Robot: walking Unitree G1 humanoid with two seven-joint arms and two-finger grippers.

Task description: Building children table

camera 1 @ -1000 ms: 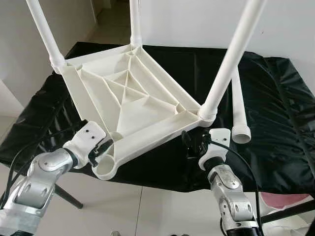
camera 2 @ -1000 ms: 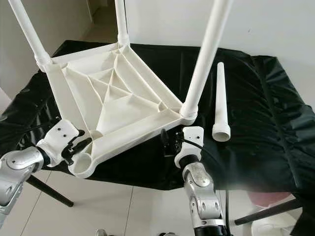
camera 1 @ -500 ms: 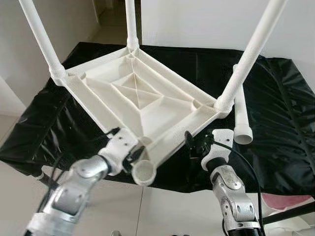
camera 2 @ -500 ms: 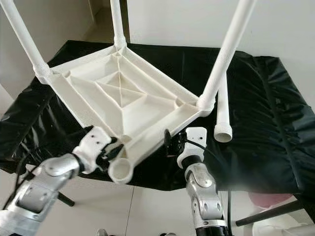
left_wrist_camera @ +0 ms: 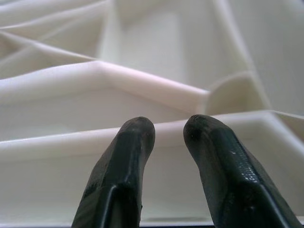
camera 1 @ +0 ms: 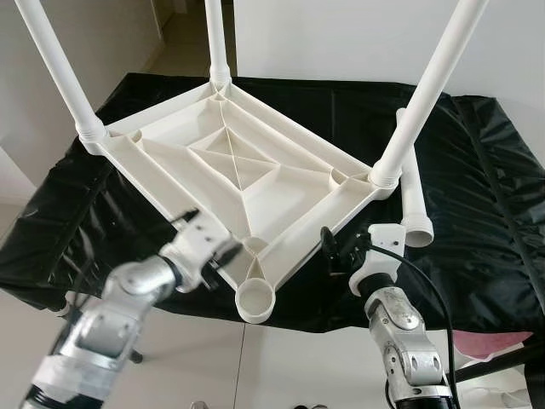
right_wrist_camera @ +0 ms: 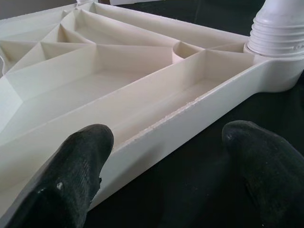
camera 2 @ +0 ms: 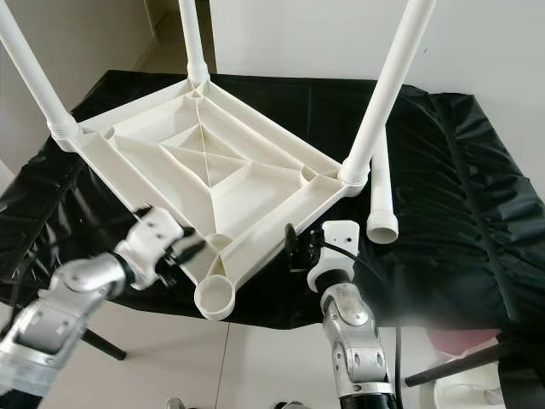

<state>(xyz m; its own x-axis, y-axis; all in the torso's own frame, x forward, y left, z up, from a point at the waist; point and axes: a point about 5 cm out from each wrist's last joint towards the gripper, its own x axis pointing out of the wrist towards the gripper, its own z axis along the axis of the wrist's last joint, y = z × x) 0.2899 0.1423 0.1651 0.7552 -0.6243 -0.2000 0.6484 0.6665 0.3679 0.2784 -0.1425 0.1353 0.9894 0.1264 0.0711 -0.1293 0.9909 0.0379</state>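
A white plastic table top (camera 1: 247,170) lies upside down on a black-covered bench, with three white legs (camera 1: 430,85) standing up from its corners. The near corner's socket (camera 1: 255,300) is empty and juts over the bench's front edge. A loose fourth leg (camera 1: 415,196) lies to the right. My left gripper (camera 1: 226,256) is partly open, its tips (left_wrist_camera: 137,130) above the near-left rim with nothing between them. My right gripper (camera 1: 334,253) is open just off the near-right rim, which lies ahead between its fingers (right_wrist_camera: 90,142).
The black cloth (camera 1: 485,213) covers the whole bench, with bare room to the right of the loose leg. The bench's front edge runs just behind my wrists, with pale floor (camera 1: 281,366) below. A white wall (camera 1: 341,34) stands behind.
The table top has turned and slid: its empty socket corner moved right toward the middle. My left arm swung in with it. The right gripper barely moved.
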